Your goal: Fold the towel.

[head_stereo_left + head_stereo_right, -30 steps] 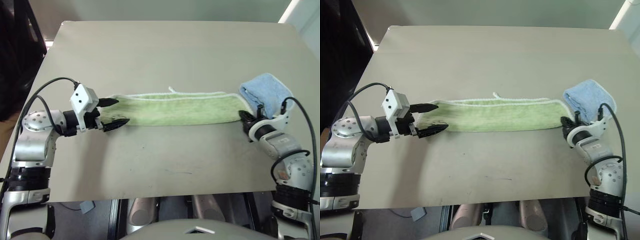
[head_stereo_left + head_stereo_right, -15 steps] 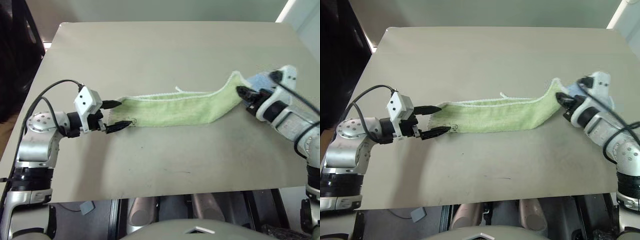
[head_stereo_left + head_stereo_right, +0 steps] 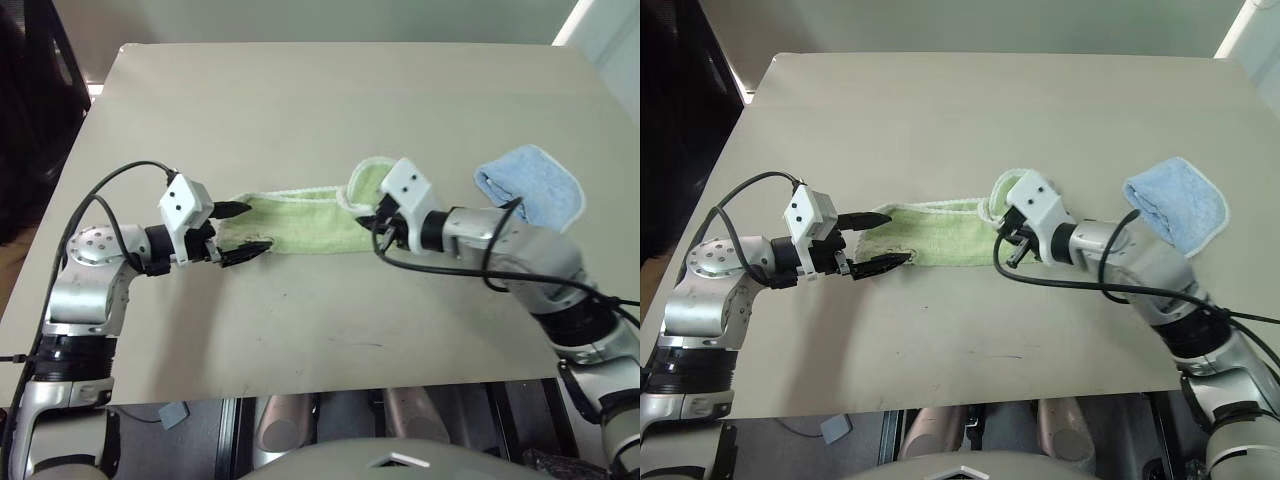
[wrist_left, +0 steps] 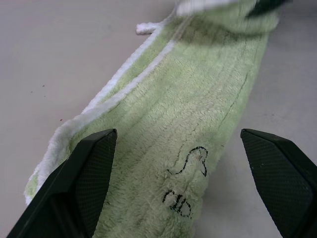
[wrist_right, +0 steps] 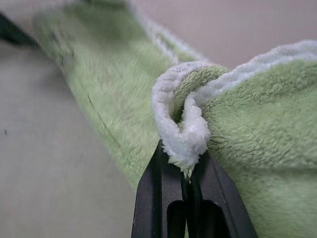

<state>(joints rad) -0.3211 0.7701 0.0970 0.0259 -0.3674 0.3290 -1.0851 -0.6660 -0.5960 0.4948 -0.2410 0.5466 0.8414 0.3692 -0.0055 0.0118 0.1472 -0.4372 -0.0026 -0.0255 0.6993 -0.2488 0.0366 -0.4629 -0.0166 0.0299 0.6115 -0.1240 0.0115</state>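
Looking down on a desk (image 3: 300, 100), we see a green towel (image 3: 300, 222) lying as a long strip across the middle. Our right gripper (image 3: 378, 222) is clamped on the towel's white-edged right end, lifted and doubled over the strip. Our left gripper (image 3: 244, 229) is spread wide astride the left end, with its dark drawing (image 4: 190, 163). A blue cloth (image 3: 530, 186) lies to the right.

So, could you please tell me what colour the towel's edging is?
White, against the light green towel; the right wrist view shows it best.
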